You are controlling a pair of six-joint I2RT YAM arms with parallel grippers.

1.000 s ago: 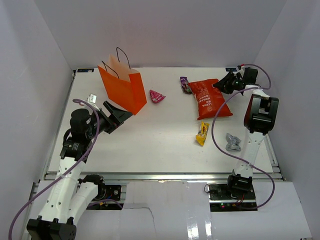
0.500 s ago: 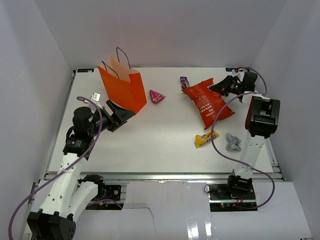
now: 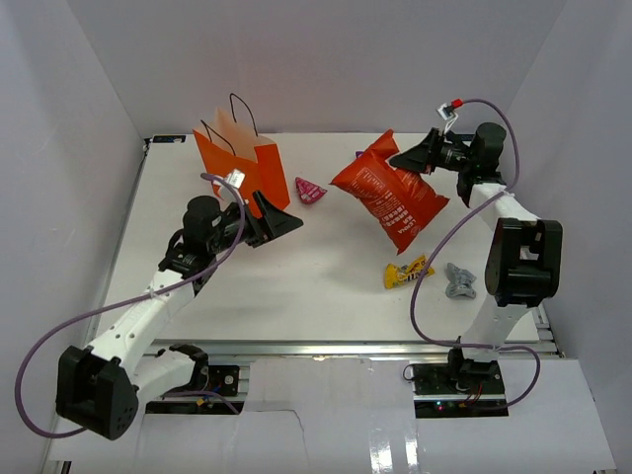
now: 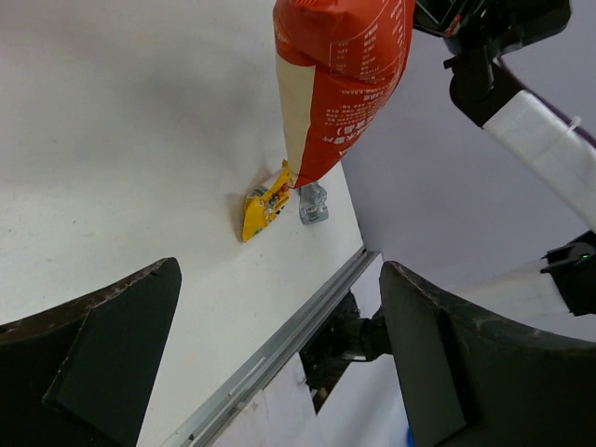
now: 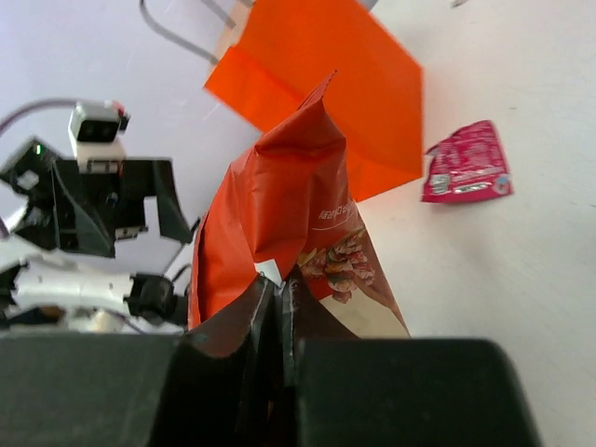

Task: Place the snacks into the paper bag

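Note:
My right gripper (image 3: pixel 407 158) is shut on the edge of the red crisp bag (image 3: pixel 387 190) and holds it in the air, right of the orange paper bag (image 3: pixel 240 168). In the right wrist view the crisp bag (image 5: pixel 279 223) hangs before the paper bag (image 5: pixel 321 88). My left gripper (image 3: pixel 281 223) is open and empty, just right of the paper bag's base. A pink sweet (image 3: pixel 310 190) lies by the paper bag. A yellow sweet (image 3: pixel 407 272) and a silver-grey sweet (image 3: pixel 458 280) lie at the front right. In the left wrist view the crisp bag (image 4: pixel 340 70) hangs over them.
White walls close in the table on three sides. A metal rail (image 3: pixel 316 348) runs along the near edge. The right arm's upright link (image 3: pixel 521 259) stands near the silver-grey sweet.
My right gripper has lifted the crisp bag off the table and carried it left toward the paper bag. My left arm has swung right along the paper bag. The yellow sweet shifted slightly.

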